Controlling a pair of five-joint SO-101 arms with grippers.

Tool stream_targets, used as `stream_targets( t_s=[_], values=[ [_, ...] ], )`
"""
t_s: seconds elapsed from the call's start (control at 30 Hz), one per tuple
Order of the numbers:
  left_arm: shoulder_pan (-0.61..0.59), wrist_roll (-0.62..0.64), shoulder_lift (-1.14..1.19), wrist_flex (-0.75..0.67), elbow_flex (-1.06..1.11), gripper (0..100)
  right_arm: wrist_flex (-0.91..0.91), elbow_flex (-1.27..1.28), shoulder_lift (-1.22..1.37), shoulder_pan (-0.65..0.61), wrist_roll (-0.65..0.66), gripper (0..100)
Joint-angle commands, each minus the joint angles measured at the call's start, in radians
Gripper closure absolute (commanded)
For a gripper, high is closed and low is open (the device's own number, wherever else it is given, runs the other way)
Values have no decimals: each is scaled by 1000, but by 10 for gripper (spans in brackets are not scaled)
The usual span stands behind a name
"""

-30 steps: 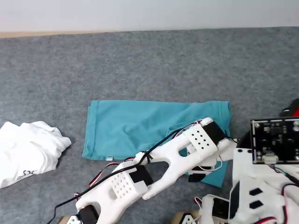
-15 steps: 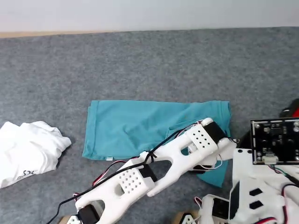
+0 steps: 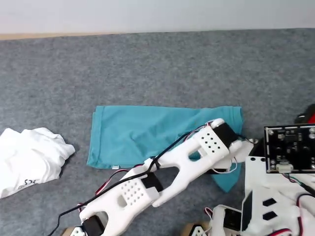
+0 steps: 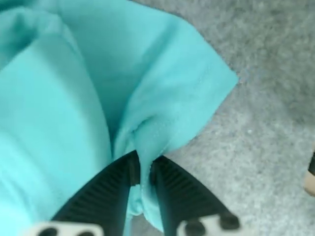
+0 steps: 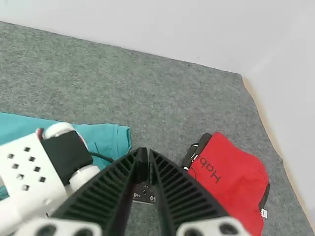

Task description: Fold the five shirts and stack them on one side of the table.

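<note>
Left claw is nipped tight on a bunched corner of the teal shirt, and the cloth puckers up out of the pinch. From there the rest spreads flat, away from the claw, over the grey surface. Soft, light, floppy stuff by the look of it; it should drape and drag, so a hem or corner hold suits it best. Right claw is pressed together on nothing, with a red shirt just beyond its tips. A crumpled white shirt lies well off, past the teal one's far edge.
</note>
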Motion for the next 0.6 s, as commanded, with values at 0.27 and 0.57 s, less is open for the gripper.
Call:
stream_targets(
  t_s=[0.27,0.57],
  values=[
    [-152,-9,-38,-44,-104,995,33,5,1,12,-12,987],
    [-256,-8,121,-37,-320,995,35,5,1,12,-12,987]
  ],
)
